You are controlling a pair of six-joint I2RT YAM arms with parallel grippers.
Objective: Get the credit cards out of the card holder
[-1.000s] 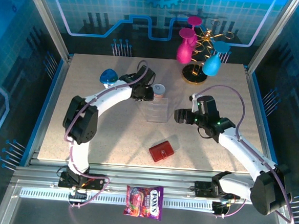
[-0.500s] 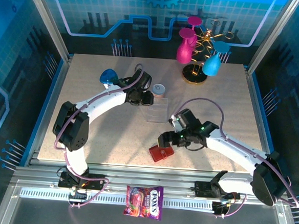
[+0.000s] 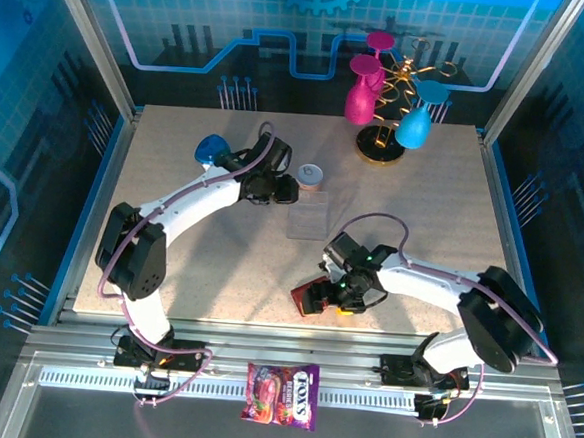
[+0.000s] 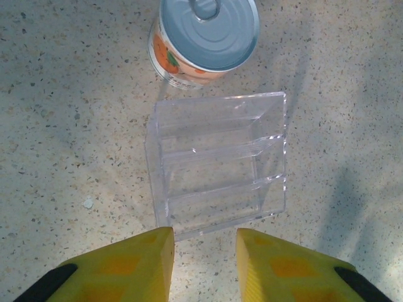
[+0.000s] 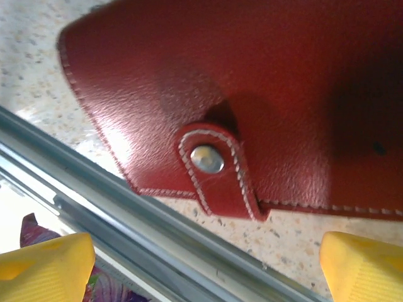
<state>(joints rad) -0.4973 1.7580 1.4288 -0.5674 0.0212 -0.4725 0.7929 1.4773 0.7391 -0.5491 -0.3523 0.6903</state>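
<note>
On the speckled table, on the arm-base side of the clear ridged plastic box and close to the table's front edge, the small red leather-like card holder is laid flat. It is closed, and its stitched tab is fastened by a metal snap. The right pincer is positioned directly over the card holder. Its yellow fingertips are spread wide to either side, and nothing is gripped. The left pincer is placed just beside the box, at its left. Its jaws are parted a little, with nothing between them. A silver-lidded tin can is stood just beyond the box. A colourful candy packet is seen past the front edge, well apart from the box.
</note>
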